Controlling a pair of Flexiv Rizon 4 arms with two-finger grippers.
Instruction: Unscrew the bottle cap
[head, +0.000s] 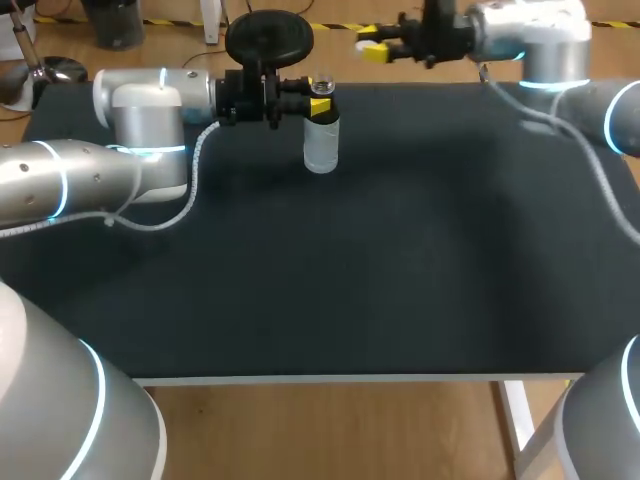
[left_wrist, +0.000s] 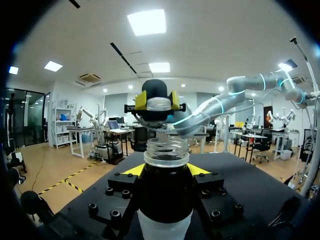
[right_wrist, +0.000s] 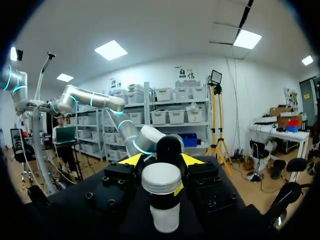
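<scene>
Item: bottle cap (left_wrist: 159, 103), already off, clenched in my right tool (head: 372, 42); bottle (head: 321, 145), grasped at its neck by my left tool (head: 321, 95), best kept upright and steady.

Table (head: 400, 260): dark matte top, pale front edge. One item on it: a clear bottle (head: 321, 145), upright, neck open, near the far edge, about midway across.

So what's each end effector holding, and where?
Left end effector clamps the bottle just below its open neck; right end effector pinches the cap by its sides.
</scene>
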